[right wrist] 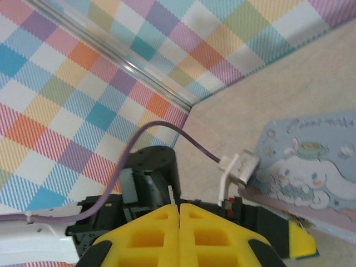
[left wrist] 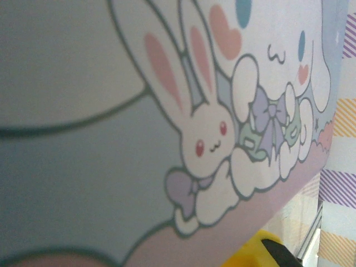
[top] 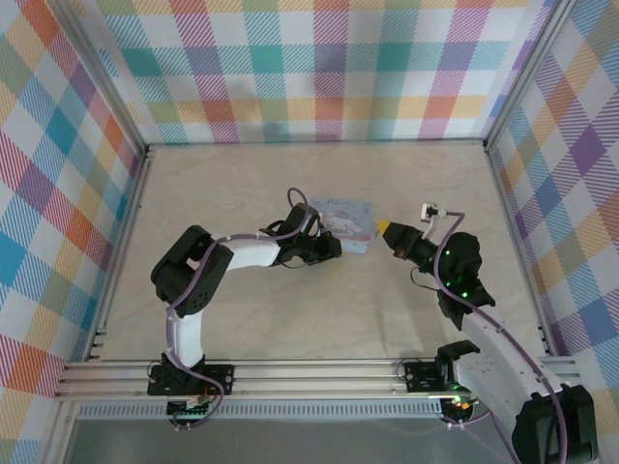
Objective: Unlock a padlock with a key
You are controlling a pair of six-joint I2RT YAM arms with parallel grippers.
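My right gripper [right wrist: 179,209] has blocky yellow pads [right wrist: 146,236] pressed together, and my left gripper [top: 334,247], jaws unreadable, sits beside the rectangular cartoon tin [top: 350,218].

Place: robot lab test cell, live | walls: pastel plaid panels [top: 329,68] on three sides | frame: aluminium posts [top: 104,82], base rail [top: 309,372] | deck: pale marbled tabletop [top: 290,319] | two arms [top: 193,280] bolted on

Left arm [top: 208,275]: folded at the elbow, forearm reaching right toward the other arm. Left gripper [top: 327,247]: held low, jaw state not discernible. Right arm [top: 462,275]: extends forward and leftward. Right gripper [right wrist: 179,221]: yellow fingers [right wrist: 147,236] pressed together (no gap visible).
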